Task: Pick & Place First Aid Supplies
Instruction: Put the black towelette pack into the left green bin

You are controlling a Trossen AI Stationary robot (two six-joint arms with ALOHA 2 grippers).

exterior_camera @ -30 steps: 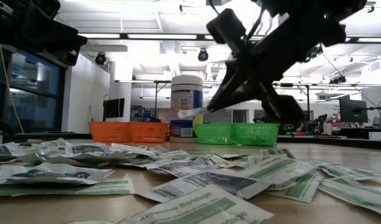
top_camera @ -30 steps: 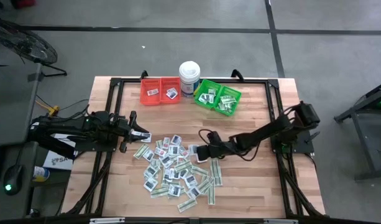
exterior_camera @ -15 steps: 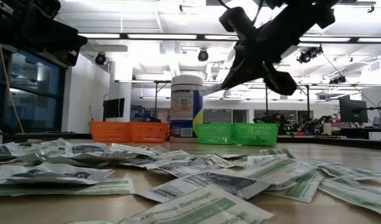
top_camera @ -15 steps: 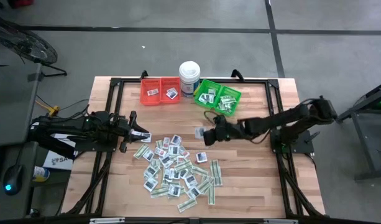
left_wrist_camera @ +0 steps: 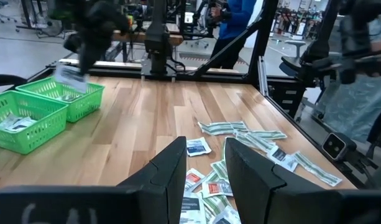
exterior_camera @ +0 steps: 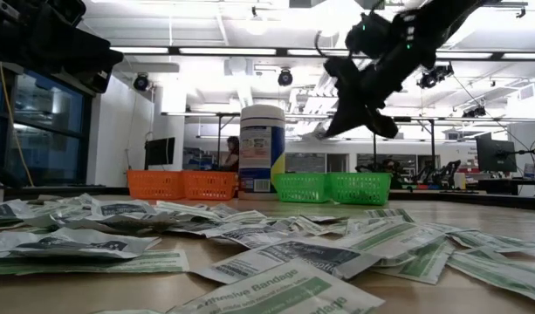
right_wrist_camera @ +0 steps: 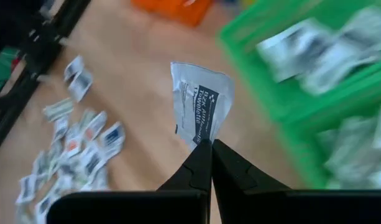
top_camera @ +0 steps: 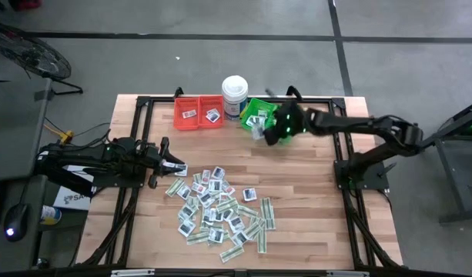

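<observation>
At the table's left edge the left gripper [top_camera: 160,162] waits, its dark fingers [left_wrist_camera: 171,177] partly apart and empty, just beside the scattered flat paper first aid packets [top_camera: 220,209] on the wooden table [top_camera: 312,192]. They look light, limp and slippery; a corner pinch suits them. A little right of the middle, the right gripper [top_camera: 260,132] is clamped on one square white packet [right_wrist_camera: 199,109] by its edge, over the green plastic bin [top_camera: 260,107].
</observation>
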